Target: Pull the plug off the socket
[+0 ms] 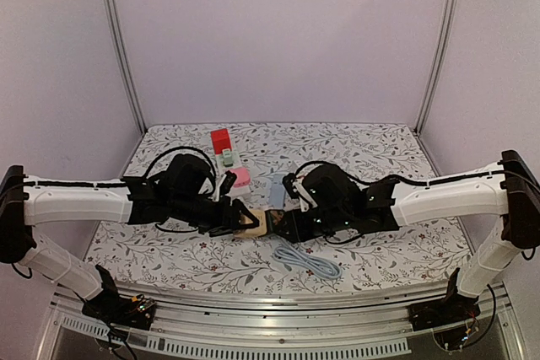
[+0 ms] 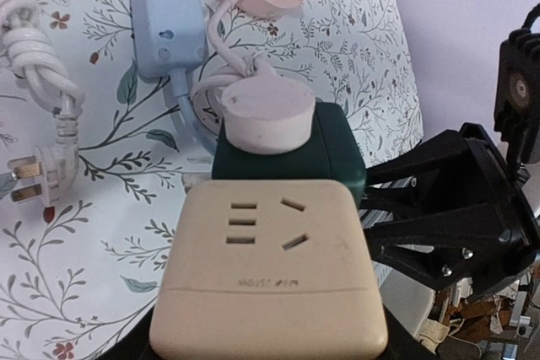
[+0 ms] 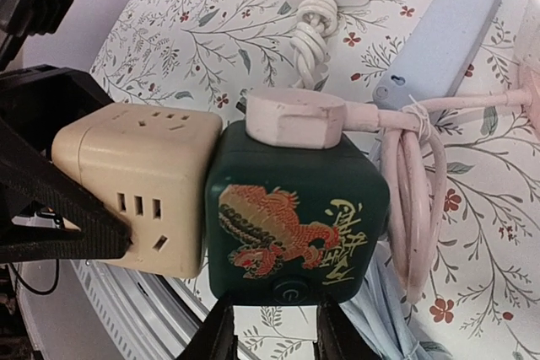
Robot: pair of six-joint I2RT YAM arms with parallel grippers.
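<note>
- Left gripper (image 1: 239, 222) clamped on the beige socket cube (image 2: 266, 267).
- Green cube (image 3: 295, 225) joined to its side, round pale plug (image 3: 295, 120) seated on top of it — just beyond that gripper.
- Right gripper (image 3: 274, 339) in front of the green cube — not actually squeezing.

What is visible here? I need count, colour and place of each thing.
beige cube: 1, beige, in left fingers
green cube: 1, dark green, against beige cube
round plug: 1, pinkish, atop green cube
power strip: 1, light blue, behind cubes
pink socket: 1, pink, beside strip
white plug: 1, white, beside strip
red block: 1, red, far back
cable: 1, pale blue, near edge
left fingers: 2, black, on beige cube
right fingers: 2, black, at green cube
</note>
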